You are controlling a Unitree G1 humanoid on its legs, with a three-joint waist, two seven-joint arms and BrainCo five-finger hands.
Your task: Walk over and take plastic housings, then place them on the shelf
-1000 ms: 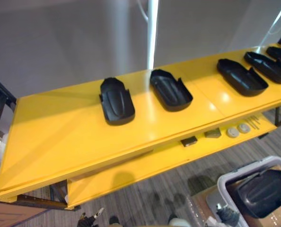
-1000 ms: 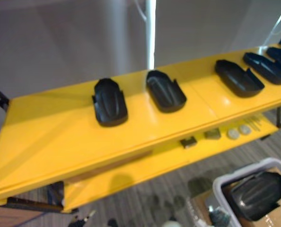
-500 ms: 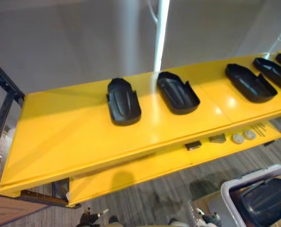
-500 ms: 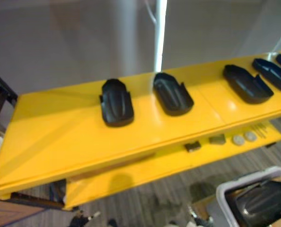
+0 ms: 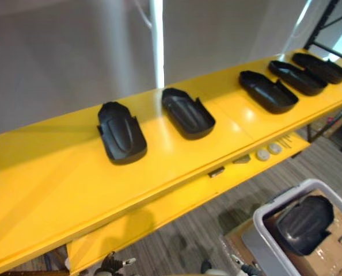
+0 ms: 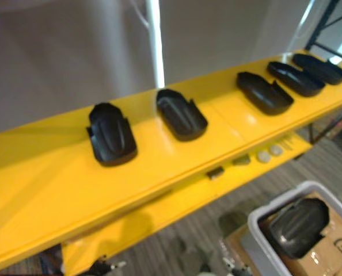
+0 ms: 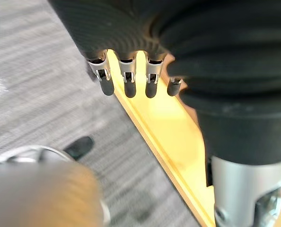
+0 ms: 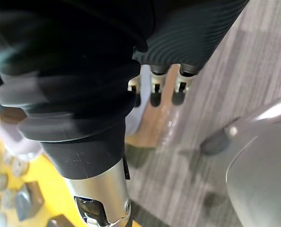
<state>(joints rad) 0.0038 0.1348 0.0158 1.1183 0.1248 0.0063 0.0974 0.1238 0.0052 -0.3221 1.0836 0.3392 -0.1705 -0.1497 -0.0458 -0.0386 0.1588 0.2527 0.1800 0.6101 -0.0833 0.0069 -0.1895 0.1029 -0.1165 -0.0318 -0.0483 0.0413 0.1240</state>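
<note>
Five black plastic housings (image 5: pixel 187 113) lay in a row on the top board of the yellow shelf (image 5: pixel 56 172), running from 9 o'clock towards 2 o'clock in the head view, each apart from its neighbour. Each was an oblong black shell, rounded at one end and notched along the sides. The leftmost housing (image 5: pixel 122 133) lay hollow side up, showing lengthwise ridges. The other four also lay hollow side up, like shallow trays. A sixth housing (image 5: pixel 304 224) sat domed side up in a grey bin (image 5: pixel 280 201) at 5 o'clock, with a cardboard box (image 5: pixel 327 260) just beside it. Small parts, two pale discs (image 5: pixel 263 154) among them, lay on the lower board (image 5: pixel 177 201). The left hand (image 7: pixel 127 80) hung over grey carpet by the shelf edge, fingers relaxed and holding nothing. The right hand (image 8: pixel 154 92) hung likewise, fingers loose and empty.
</note>
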